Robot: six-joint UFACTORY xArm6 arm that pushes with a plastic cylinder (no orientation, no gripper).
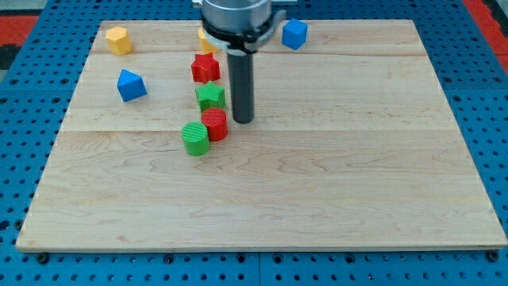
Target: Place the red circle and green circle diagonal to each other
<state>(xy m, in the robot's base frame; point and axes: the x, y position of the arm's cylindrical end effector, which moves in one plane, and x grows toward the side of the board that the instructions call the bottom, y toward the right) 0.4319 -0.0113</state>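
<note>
My tip [243,121] has no jaws to open or close and holds nothing; it rests on the wooden board [317,199] just to the view's right of the red circle [214,125], close beside it, though I cannot tell whether they touch.

Nearest the view's bottom sits the green circle [195,138], touching the red circle, which lies up and to the view's right of it. The pair already stands corner to corner, so I judge the task to be at its last step, or done. The next move calls for care: any further push toward the view's left would drive red into green and spoil the slant, so drawing the tip away cleanly seems wisest.

Farther back, a green star [210,96] sits just above the red circle, then a red star [205,68]. A blue block [131,85] lies toward the view's left. Farthest are a yellow block [118,40], another yellow block [205,40] half hidden behind the arm, and a blue cube [294,33].
</note>
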